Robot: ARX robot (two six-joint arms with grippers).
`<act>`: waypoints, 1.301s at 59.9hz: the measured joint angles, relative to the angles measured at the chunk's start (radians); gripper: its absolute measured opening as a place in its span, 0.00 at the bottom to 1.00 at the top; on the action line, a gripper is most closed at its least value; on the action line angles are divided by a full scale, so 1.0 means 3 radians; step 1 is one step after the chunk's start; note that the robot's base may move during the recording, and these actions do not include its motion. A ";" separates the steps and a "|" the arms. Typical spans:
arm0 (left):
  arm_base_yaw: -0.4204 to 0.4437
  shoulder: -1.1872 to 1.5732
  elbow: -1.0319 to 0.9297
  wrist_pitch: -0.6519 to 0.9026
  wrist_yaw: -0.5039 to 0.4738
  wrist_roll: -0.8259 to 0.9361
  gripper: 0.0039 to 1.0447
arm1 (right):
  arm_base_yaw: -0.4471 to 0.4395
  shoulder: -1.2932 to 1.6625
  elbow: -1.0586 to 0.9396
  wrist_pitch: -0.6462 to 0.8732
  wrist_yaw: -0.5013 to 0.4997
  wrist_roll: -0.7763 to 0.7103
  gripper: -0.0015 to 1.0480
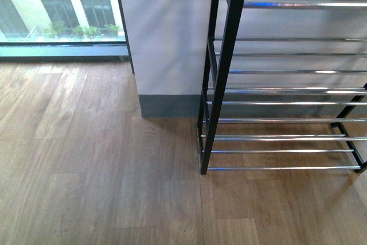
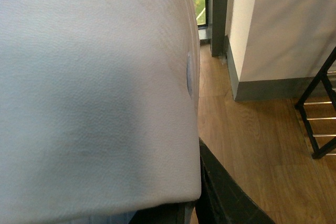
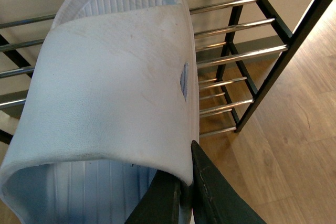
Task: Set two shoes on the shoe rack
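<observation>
Currently gripping one white slide shoe [image 3: 105, 77] by its strap edge in the closed right tool [image 3: 186, 177], close to the shoe rack [image 3: 236, 56]. Likewise clamping a second white shoe [image 2: 94, 77] in the left tool [image 2: 195, 198], near the rack's corner. Showing no readable writing.

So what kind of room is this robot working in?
Probably an indoor entry or hallway corner in a flat or office, though that is a guess. There is a wood-plank floor, a multi-tier shoe rack against a pale wall, and a tall window facing another building.
</observation>
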 joint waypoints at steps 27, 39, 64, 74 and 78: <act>0.0000 -0.0001 0.0000 0.0000 0.0001 0.0001 0.01 | -0.0001 0.0003 -0.0008 -0.0006 0.0006 0.0000 0.02; 0.0000 -0.0001 0.0000 0.0000 0.0001 0.0001 0.01 | 0.0000 0.0003 -0.0008 -0.0006 0.0005 0.0001 0.02; 0.0000 -0.0001 0.0000 0.0000 0.0001 0.0001 0.01 | 0.0000 0.0000 -0.0005 -0.0005 0.0004 0.0001 0.02; 0.0000 -0.0001 0.0000 0.0000 0.0001 0.0001 0.01 | -0.0001 0.0000 -0.0005 -0.0005 0.0004 0.0001 0.02; 0.0000 -0.0001 0.0000 0.0000 0.0001 0.0001 0.01 | 0.0000 0.0000 -0.0004 -0.0005 0.0004 0.0001 0.02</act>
